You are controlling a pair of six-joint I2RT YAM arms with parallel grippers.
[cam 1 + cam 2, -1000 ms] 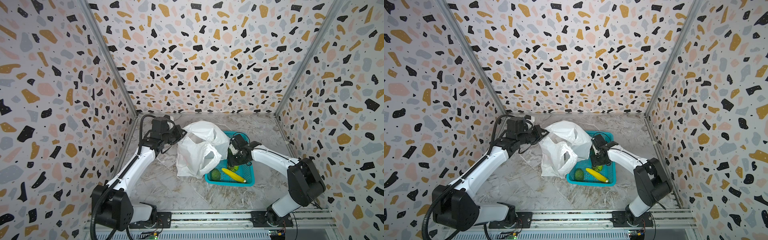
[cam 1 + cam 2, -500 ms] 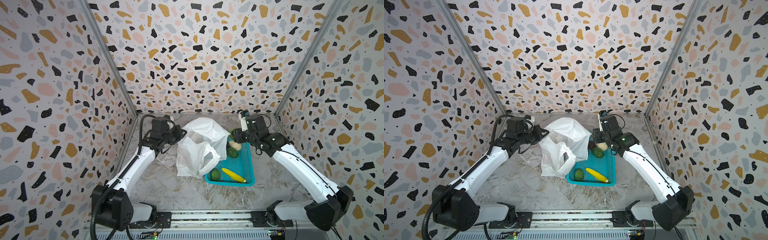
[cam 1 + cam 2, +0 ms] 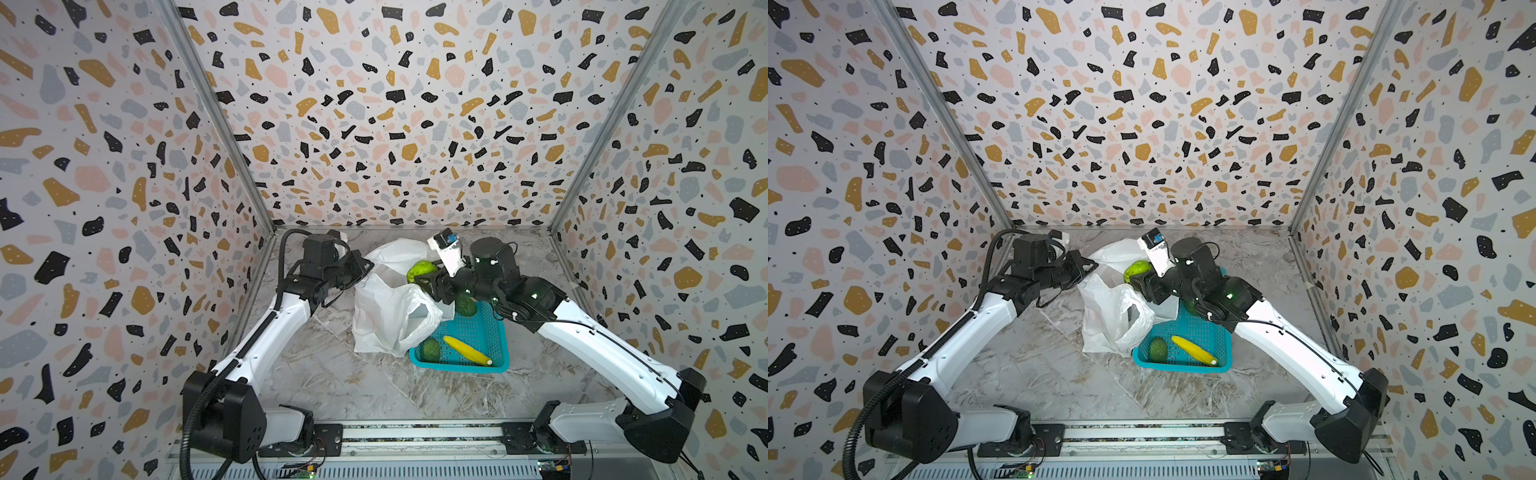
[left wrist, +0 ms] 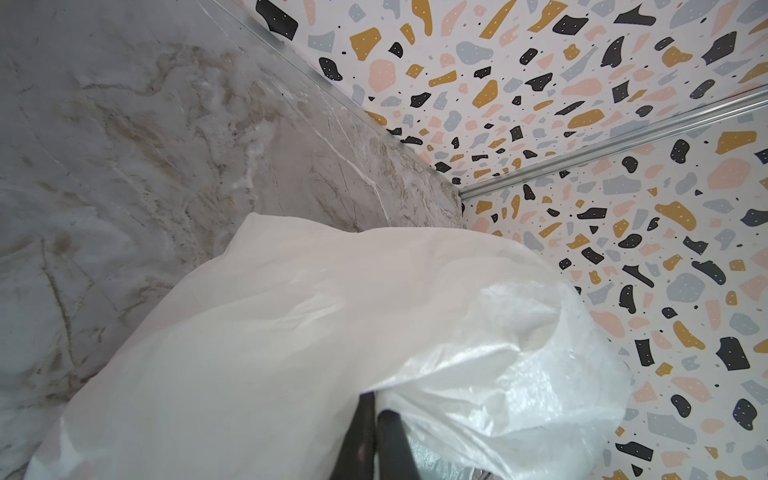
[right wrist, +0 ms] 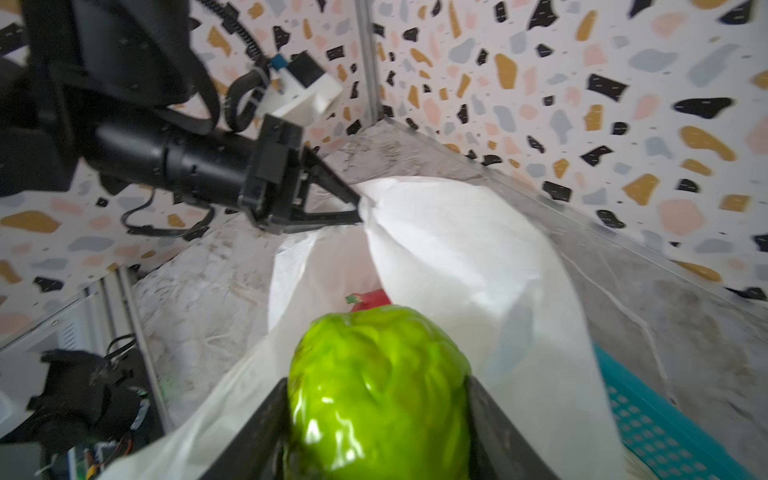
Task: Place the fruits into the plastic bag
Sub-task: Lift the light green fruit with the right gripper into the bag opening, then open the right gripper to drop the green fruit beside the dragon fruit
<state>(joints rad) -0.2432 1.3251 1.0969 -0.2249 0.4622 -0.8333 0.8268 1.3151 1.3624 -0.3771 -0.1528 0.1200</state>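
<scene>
One white plastic bag (image 3: 386, 320) (image 3: 1108, 320) takes up the middle of the marble floor (image 3: 332, 382), crumpled and held up at its far edge. The left gripper (image 3: 365, 264) (image 5: 359, 208) comes in from 10 o'clock with its jaws pinched together on that edge, which lifts the rim and leaves the mouth gaping; the left wrist view shows the thin plastic (image 4: 291, 332) draped over the fingers (image 4: 390, 440). At the bag's 4 o'clock sits the teal basket (image 3: 457, 368) (image 3: 1183, 366), its near corner touching the bag.

The right gripper (image 3: 428, 282) reaches in from 3 o'clock and is clamped on a bright green fruit (image 3: 419, 270) (image 3: 1137, 268) (image 5: 378, 365), a finger on each side of it. The fruit hangs over the open mouth at the bag's 1 o'clock side, above the plastic and clear of the basket.

In the basket, a banana (image 3: 467, 351) (image 3: 1194, 351) lies slantwise near the front, with a dark green fruit (image 3: 431, 349) (image 3: 1158, 349) just beside it at 9 o'clock. Another green piece (image 3: 465, 305) shows at the basket's far end, partly hidden under the right arm. Inside the bag, a red fruit (image 5: 370, 300) peeks out past the held one.
</scene>
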